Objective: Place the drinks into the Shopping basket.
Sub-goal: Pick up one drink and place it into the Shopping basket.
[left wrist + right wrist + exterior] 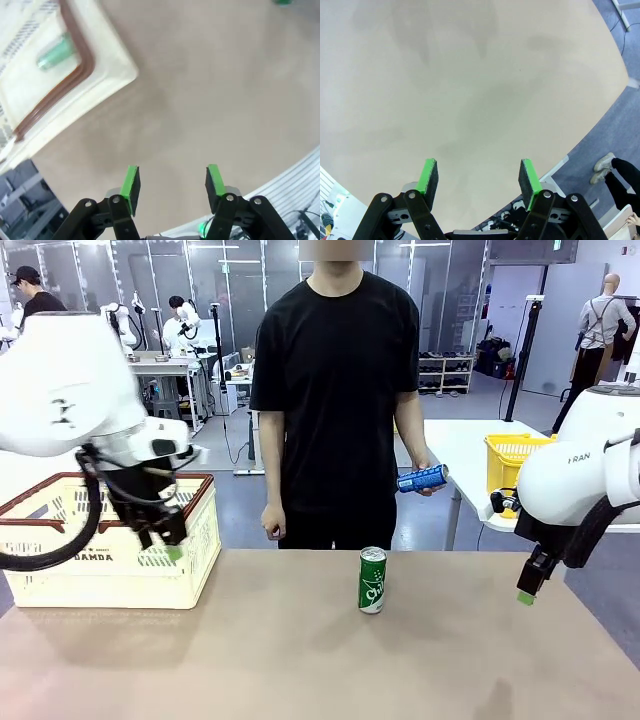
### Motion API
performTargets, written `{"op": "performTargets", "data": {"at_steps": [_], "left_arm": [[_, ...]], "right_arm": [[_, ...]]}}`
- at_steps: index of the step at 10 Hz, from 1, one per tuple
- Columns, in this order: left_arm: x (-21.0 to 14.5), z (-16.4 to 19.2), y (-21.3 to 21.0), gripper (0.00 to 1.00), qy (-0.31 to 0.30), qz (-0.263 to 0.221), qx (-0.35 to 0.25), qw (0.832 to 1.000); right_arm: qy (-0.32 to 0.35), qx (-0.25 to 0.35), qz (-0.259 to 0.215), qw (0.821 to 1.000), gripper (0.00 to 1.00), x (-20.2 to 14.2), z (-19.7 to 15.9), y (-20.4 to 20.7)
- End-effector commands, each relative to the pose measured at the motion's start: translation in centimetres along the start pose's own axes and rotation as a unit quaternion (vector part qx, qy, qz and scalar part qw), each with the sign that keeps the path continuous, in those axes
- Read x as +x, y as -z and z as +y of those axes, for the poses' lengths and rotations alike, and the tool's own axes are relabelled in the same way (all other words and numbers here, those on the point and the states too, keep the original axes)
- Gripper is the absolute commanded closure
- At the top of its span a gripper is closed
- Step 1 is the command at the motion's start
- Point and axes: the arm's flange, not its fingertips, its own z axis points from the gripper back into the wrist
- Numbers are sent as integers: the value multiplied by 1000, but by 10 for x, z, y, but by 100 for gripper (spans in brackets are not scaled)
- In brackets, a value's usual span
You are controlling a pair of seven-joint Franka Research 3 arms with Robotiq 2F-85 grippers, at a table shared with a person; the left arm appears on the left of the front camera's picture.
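Done: a green can [56, 51] lies inside the basket [60, 585], blurred in the left wrist view.
Remaining: the upright can [372, 580] stands on the table [300, 660], well right of the basket; the blue can [421, 479] is in the person's hand [433, 488], farther right of the basket.
Left tool [165, 545]: spread, empty, just beside the basket's right corner.
Right tool [527, 590]: spread, empty, far right of the basket, above bare table.
Progress: probably about a third done.

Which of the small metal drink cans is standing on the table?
The green metal can with white lettering, upright mid-table. The blue can is in the person's hand, and another green can lies inside the cream slotted plastic basket.
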Motion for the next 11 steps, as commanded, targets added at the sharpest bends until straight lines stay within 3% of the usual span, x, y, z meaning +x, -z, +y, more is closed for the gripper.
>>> {"op": "performTargets", "data": {"at_steps": [1,4,6,9,11], "left_arm": [[55,-21,13,32,16,-3,9,1000],[128,-87,44,32,58,-9,-8,998],[164,-123,72,32,73,11,-20,997],[190,-153,99,32,71,29,-30,997],[180,-154,88,32,76,28,-40,996]], "right_arm": [[1,0,1,1000,19,-1,0,1],[1,0,1,1000,19,-1,0,1],[1,0,1,1000,19,-1,0,1],[1,0,1,1000,19,-1,0,1],[1,0,1,1000,19,-1,0,1]]}}
